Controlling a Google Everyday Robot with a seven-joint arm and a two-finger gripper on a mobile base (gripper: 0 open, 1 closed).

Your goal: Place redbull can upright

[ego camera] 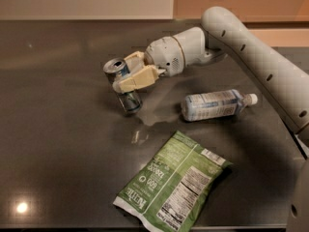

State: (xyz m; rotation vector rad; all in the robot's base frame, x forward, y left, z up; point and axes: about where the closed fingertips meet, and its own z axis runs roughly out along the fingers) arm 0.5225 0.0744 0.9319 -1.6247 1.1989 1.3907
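Observation:
The redbull can (pixel 126 96) is blue and silver with its silver top (pixel 115 65) facing up and left. It stands nearly upright, slightly tilted, with its bottom on or just above the dark table (pixel 58 129) at centre left. My gripper (pixel 129 75) reaches in from the right and is shut on the can's middle, one cream finger (pixel 137 79) across its front.
A clear plastic water bottle (pixel 217 105) with a white cap lies on its side to the right of the can. A green snack bag (pixel 171 182) lies flat near the front edge. My white arm (pixel 251 52) spans the right side.

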